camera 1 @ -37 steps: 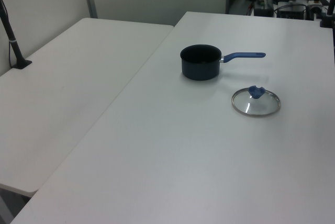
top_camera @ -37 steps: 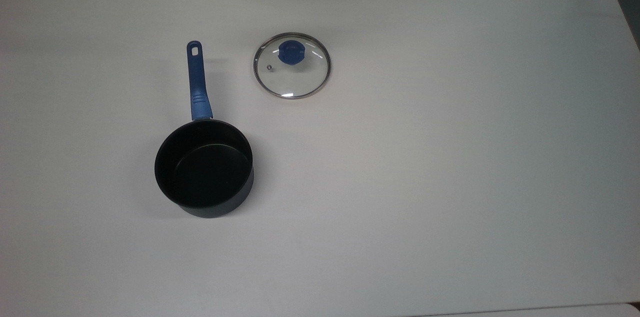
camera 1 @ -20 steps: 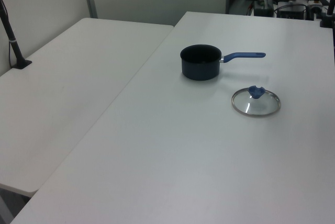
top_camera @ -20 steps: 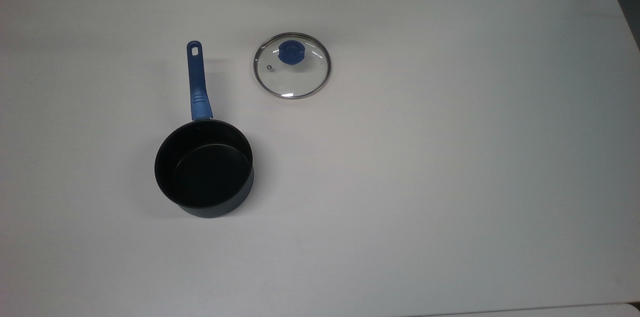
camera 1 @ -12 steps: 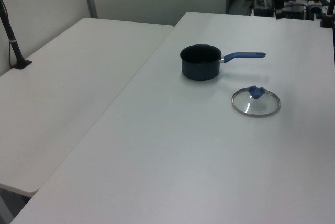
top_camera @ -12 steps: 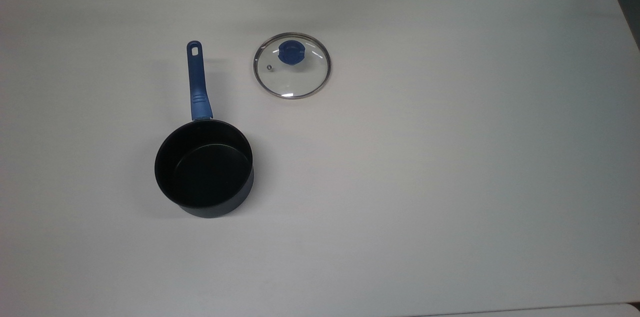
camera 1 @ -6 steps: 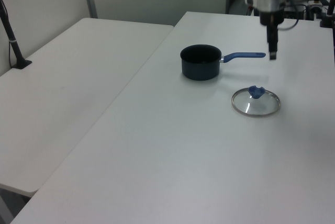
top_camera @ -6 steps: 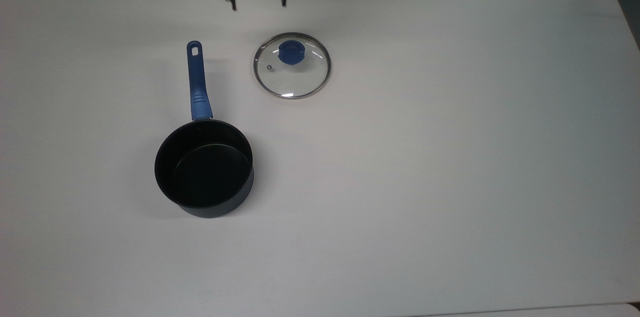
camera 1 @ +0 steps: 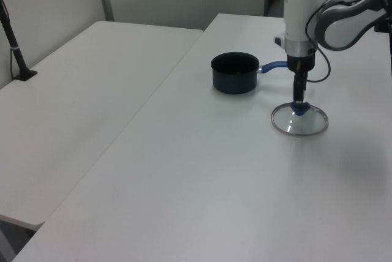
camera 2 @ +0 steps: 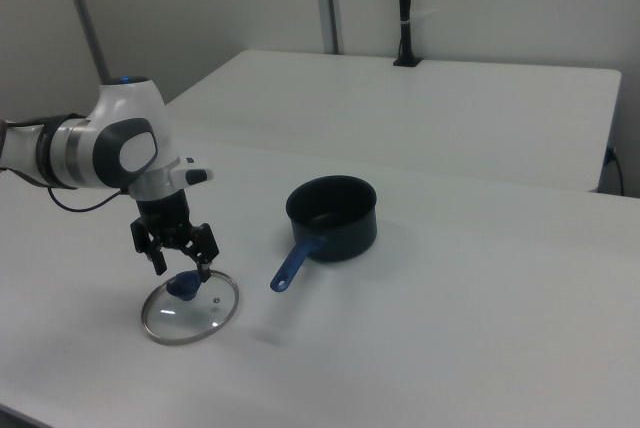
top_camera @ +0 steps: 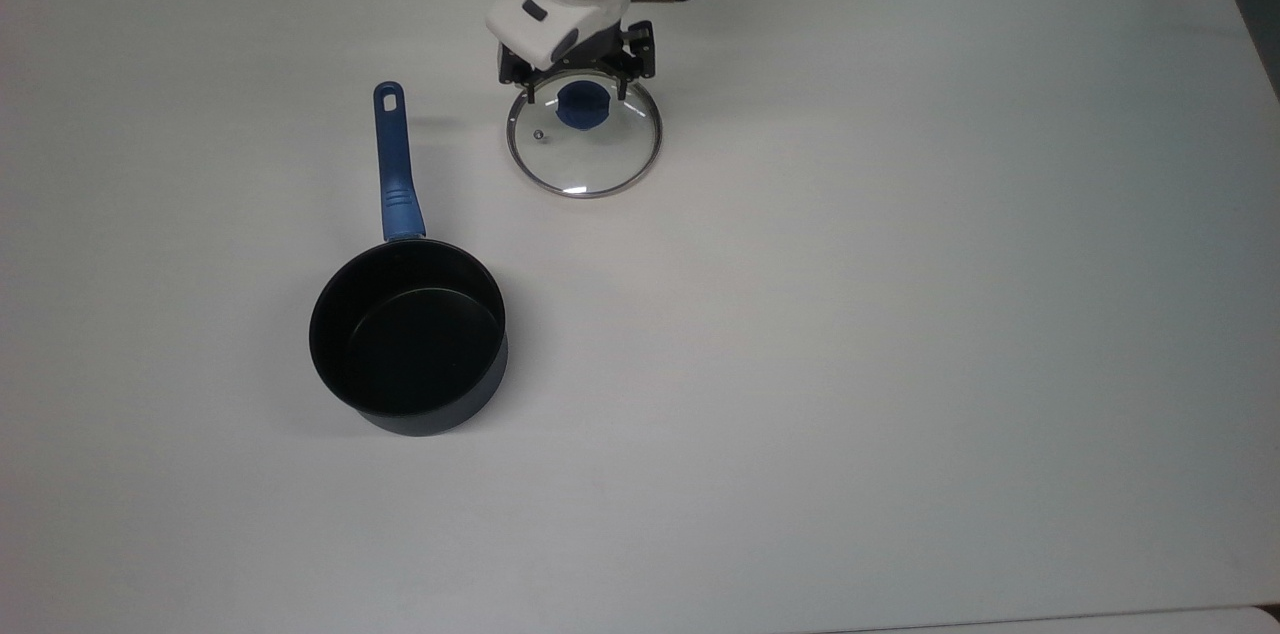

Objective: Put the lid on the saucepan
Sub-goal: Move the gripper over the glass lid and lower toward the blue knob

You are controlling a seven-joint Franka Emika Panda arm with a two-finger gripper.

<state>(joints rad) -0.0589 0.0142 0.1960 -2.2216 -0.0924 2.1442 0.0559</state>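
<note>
The claw point(top_camera: 579, 96) point(camera 1: 299, 104) point(camera 2: 181, 268) hangs just above the lid's blue knob point(top_camera: 581, 106), with its fingers point(camera 2: 204, 264) apart on either side of it. The lid point(top_camera: 585, 154) point(camera 1: 300, 122) point(camera 2: 190, 312) lies flat on the white worktop point(top_camera: 900, 314), near the edge where the arm stands. The saucepan point(top_camera: 408, 339) point(camera 1: 235, 72) point(camera 2: 333, 216) stands empty toward the worktop's middle, apart from the lid, with its handle point(top_camera: 394, 164) pointing toward that same edge.

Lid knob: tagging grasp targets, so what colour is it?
Blue. The lid's knob shows best in the top view.
</note>
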